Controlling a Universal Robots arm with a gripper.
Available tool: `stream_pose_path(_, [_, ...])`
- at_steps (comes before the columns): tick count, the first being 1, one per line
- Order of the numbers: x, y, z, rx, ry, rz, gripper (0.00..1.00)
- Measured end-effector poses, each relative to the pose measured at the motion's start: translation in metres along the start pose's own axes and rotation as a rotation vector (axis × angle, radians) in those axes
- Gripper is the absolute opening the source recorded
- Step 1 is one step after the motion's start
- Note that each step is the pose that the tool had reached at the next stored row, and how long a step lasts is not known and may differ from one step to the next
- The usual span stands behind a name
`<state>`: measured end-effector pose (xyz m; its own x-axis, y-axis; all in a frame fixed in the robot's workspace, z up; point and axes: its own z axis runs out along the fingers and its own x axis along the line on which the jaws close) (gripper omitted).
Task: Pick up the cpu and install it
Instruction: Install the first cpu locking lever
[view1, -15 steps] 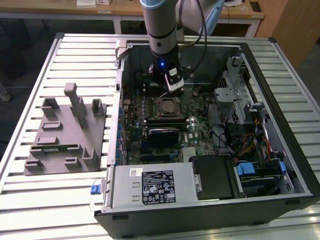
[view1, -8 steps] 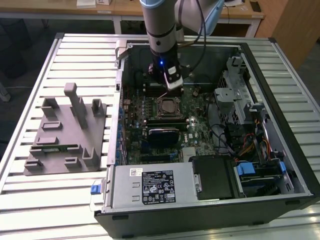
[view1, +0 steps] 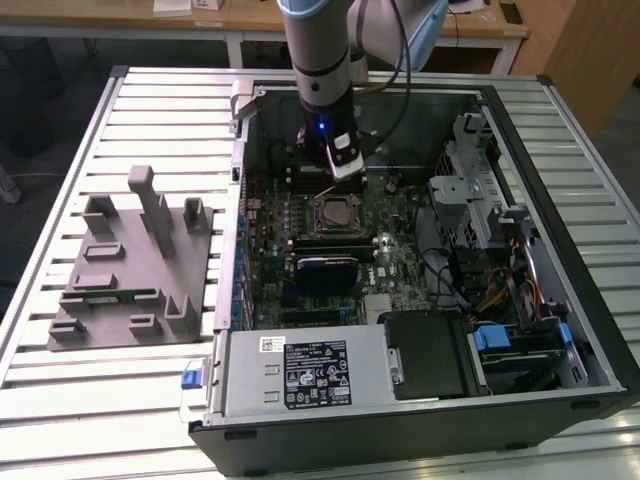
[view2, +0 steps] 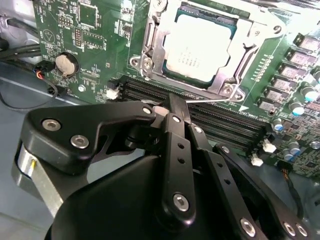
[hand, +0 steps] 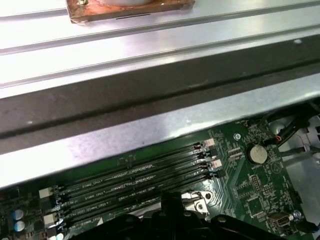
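An open computer case (view1: 560, 330) lies on the slatted worktop (view1: 60, 400), its motherboard (view2: 90, 45) exposed. The cpu (view2: 197, 47) sits in the socket (view2: 150, 65) near the board's middle, beside the memory slots (hand: 130, 187). A grey holder (view1: 130, 270) stands on the worktop near its edge at the exterior view's left. The arm reaches straight down into the case; the gripper (view2: 170, 107) hovers just above the slots, fingers together, holding nothing.

Arm over the open computer

The arm (view1: 322, 60) reaches down into the open computer case (view1: 420, 260) on the slatted table (view1: 100, 400). Its claw (view1: 338, 178) hangs just above the memory slots. A grey holder block (view1: 130, 265) sits beside the case.
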<state>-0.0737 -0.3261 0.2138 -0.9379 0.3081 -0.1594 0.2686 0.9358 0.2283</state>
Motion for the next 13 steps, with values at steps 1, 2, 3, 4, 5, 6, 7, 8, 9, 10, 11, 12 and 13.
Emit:
stream_pose_path(1, [0.0003, -0.0002, 0.0009, -0.0005, -0.0026, 0.001, 0.11])
stream_pose_path(2, [0.0005, -0.0004, 0.0018, -0.0010, -0.0052, 0.002, 0.11])
stream_pose_path(3, [0.0009, -0.0006, 0.0028, -0.0015, -0.0078, 0.003, 0.11])
stream_pose_path(4, [0.0013, -0.0006, 0.0036, -0.0018, -0.0098, 0.004, 0.11])
stream_pose_path(5, [0.0017, -0.0003, 0.0042, -0.0019, -0.0110, 0.005, 0.11])
stream_pose_path(6, [0.0021, 0.0003, 0.0047, -0.0016, -0.0115, 0.006, 0.11])
stream_pose_path(7, [0.0025, 0.0011, 0.0052, -0.0016, -0.0121, 0.007, 0.11])
stream_pose_path(8, [0.0029, 0.0020, 0.0057, -0.0016, -0.0126, 0.009, 0.11])
stream_pose_path(9, [0.0033, 0.0029, 0.0061, -0.0013, -0.0131, 0.010, 0.11])
stream_pose_path(10, [0.0037, 0.0039, 0.0066, -0.0011, -0.0135, 0.012, 0.11])
stream_pose_path(11, [0.0040, 0.0046, 0.0071, -0.0007, -0.0140, 0.014, 0.11])
stream_pose_path(12, [0.0042, 0.0048, 0.0075, -0.0002, -0.0149, 0.016, 0.11])
stream_pose_path(13, [0.0043, 0.0049, 0.0079, 0.0010, -0.0161, 0.020, 0.11])
